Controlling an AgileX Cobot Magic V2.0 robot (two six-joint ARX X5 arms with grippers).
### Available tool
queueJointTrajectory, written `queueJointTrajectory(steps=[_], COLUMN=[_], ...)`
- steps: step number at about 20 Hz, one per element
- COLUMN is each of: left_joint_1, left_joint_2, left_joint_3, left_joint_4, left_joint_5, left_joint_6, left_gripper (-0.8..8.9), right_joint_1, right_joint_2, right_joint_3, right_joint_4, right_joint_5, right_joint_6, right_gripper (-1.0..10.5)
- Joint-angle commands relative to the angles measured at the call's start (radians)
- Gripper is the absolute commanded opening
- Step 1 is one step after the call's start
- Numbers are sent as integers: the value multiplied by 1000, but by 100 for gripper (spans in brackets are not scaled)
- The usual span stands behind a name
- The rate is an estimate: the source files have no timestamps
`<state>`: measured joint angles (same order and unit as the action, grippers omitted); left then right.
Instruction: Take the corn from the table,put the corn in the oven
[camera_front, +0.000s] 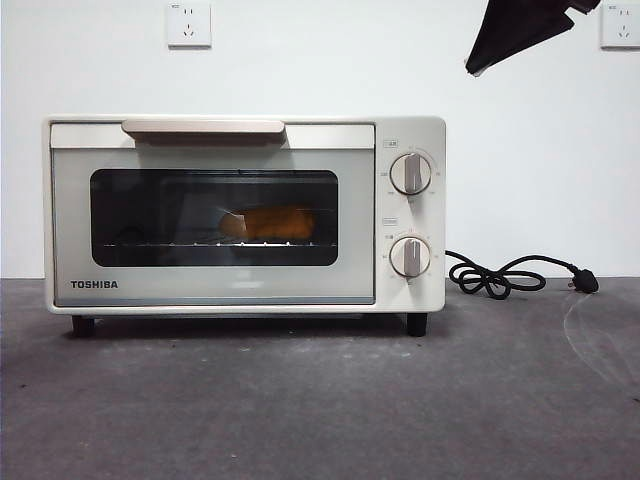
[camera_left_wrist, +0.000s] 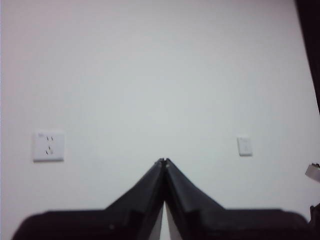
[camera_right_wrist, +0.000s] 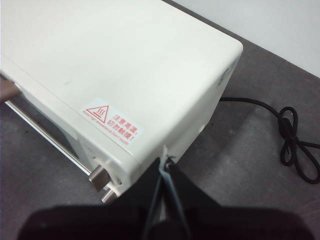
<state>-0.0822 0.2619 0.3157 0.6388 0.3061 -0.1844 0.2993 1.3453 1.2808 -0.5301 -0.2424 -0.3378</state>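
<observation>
The corn (camera_front: 268, 223) lies on the wire rack inside the cream-white TOSHIBA oven (camera_front: 245, 215), seen through the dark glass window; the door is closed. The oven stands on the dark grey table (camera_front: 320, 400). My right gripper (camera_right_wrist: 164, 161) is shut and empty, hovering above the oven's (camera_right_wrist: 115, 65) knob-side top corner; it shows as a black tip (camera_front: 520, 30) at the front view's top right. My left gripper (camera_left_wrist: 163, 161) is shut, empty, raised and facing the white wall.
The oven's black cord (camera_front: 505, 275) lies coiled on the table to the right of the oven, also visible as the cord (camera_right_wrist: 292, 142) in the right wrist view. Wall sockets (camera_front: 188, 22) sit on the white wall behind.
</observation>
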Motion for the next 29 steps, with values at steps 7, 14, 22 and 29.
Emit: queueJointTrajectory(steps=[7, 14, 22, 29], left_joint_1=[20, 21, 34, 34], left_joint_2=[-170, -249, -256, -256], left_joint_3=[-304, -305, -305, -305], left_joint_4=[-80, -475, -804, -805], left_joint_5=[-106, -253, -369, -351], left_joint_6=[-5, 0, 60, 111], left_gripper=[-4, -4, -4, -4], right_joint_1=[0, 0, 0, 0], right_joint_2=[7, 7, 7, 7], right_joint_3=[0, 0, 0, 0], right_joint_4=[7, 8, 7, 8], right_joint_5=[0, 1, 0, 1], right_joint_6=[-6, -6, -6, -6], right_gripper=[-16, -16, -16, -16])
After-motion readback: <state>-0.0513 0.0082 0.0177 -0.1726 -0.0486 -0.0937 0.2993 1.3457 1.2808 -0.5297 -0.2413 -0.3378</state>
